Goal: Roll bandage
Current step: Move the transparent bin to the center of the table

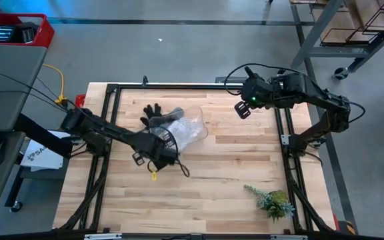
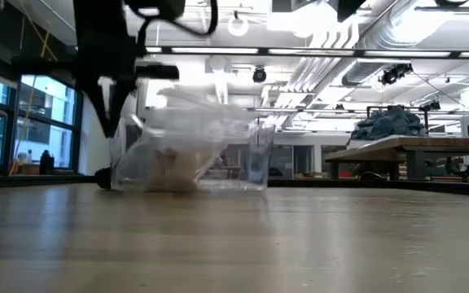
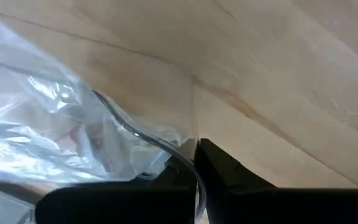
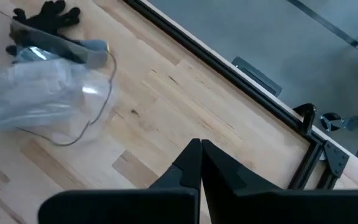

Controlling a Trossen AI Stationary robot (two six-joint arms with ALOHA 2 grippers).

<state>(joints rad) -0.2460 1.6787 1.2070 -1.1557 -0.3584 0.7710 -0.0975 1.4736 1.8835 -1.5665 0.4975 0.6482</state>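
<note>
A crinkly clear plastic bag [image 1: 191, 128] lies in a clear plastic bin on the wooden table near its middle, and also shows in the low view [image 2: 202, 155]. A pale mass shows through its wall; the bandage itself is not plain to see. A black-and-grey work glove [image 1: 153, 113] lies against the bin's far-left side. My left gripper [image 1: 171, 144] is shut on the bin's rim at its near-left side. My right gripper [image 1: 242, 109] is shut and empty, held above the table's far right part. My left gripper pinches the bin's edge [image 3: 180, 147], where a dark rim line runs in between the two fingertips. The fingers slant down at it from the table's left. The bin's bottom rests on the table [image 2: 190, 187], with its wall standing up.
A small green plant sprig [image 1: 272, 200] lies near the near right corner. A black metal frame [image 1: 179, 85] runs along the table's far edge and sides. Bare wood lies between the bin and the plant.
</note>
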